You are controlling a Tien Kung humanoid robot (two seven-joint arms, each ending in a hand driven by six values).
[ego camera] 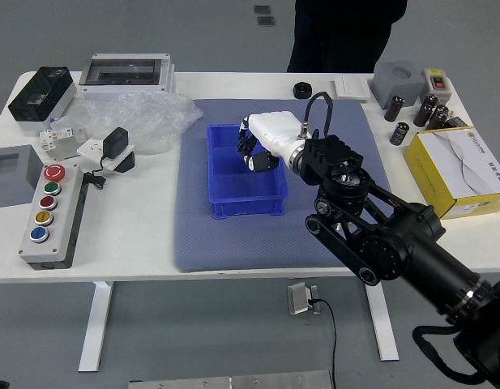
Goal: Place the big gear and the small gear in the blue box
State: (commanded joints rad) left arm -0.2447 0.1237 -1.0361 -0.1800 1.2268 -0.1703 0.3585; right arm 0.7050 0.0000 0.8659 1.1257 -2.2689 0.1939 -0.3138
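The right hand (258, 144), with a white back and black fingers, hangs over the right part of the blue box (221, 208). Its fingers are curled around a dark, toothed piece that looks like a gear; most of it is hidden, and its size cannot be told. Where the other black gear lay on the mat, the right forearm now covers the view. No gear shows in the visible part of the box. The left arm is out of view.
The box stands on a blue-grey mat (225, 251). A black ring (302, 90) lies behind it. Left are a button panel (53, 215) and plastic wrap (156, 121); right are a yellow carton (456, 174) and dark cylinders (399, 133). A person in black stands at the far side.
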